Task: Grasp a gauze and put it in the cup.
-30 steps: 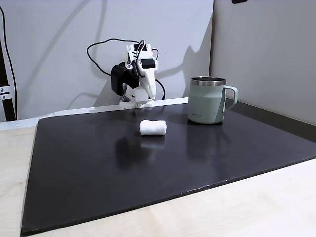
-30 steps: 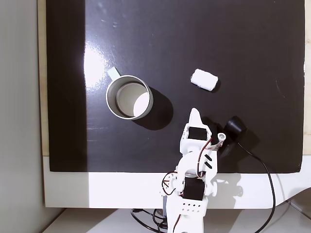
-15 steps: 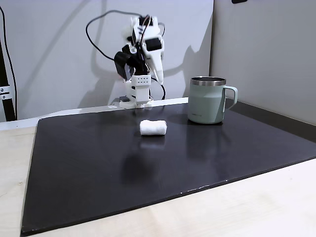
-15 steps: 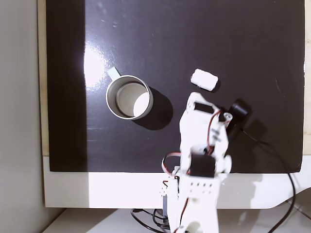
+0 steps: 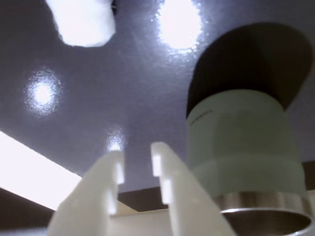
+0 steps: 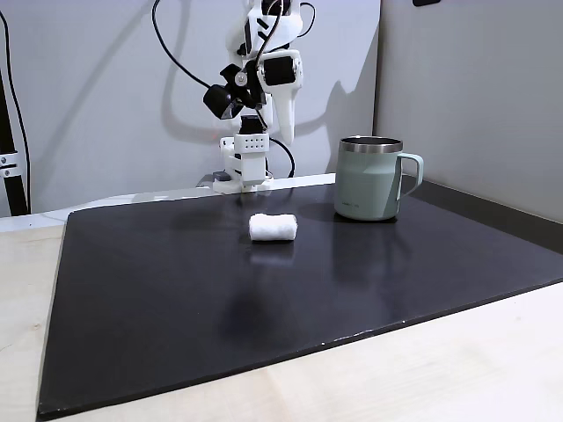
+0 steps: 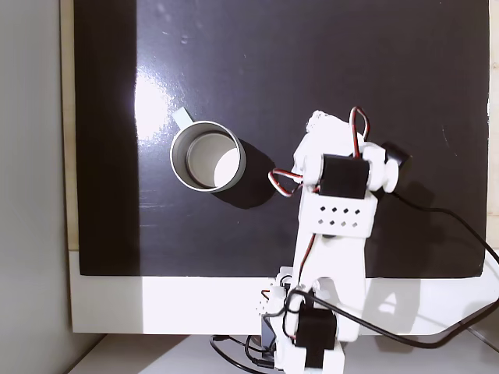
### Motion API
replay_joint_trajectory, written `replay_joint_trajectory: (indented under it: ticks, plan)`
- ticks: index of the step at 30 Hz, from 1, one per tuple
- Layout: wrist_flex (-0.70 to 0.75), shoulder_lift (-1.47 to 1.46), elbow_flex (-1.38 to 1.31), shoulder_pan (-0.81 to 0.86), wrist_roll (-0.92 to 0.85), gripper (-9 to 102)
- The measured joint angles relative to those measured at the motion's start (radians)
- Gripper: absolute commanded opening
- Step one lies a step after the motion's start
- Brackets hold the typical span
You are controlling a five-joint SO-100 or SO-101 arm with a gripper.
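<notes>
Raised since a second ago from its folded crouch, the arm stands tall at the mat's [image 6: 176, 299] back edge. Gauze [image 6: 273, 227] lies on the mat, well below the gripper [image 6: 286, 132], whose jaws show a narrow gap, holding nothing. Cup [image 6: 369, 178] stands nearby, apart.
</notes>
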Motion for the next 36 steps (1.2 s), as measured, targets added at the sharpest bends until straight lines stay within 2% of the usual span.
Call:
replay_joint_trajectory:
  ticks: [5,9,11,36]
  plan:
    - [0.018,-0.066,-0.064,0.035,0.000,21]
    - [0.041,-0.153,-0.110,0.064,-0.020,39]
    - [0.054,-0.204,-0.129,0.069,-0.046,43]
    - [-0.046,-0.627,-0.258,0.114,-0.124,42]
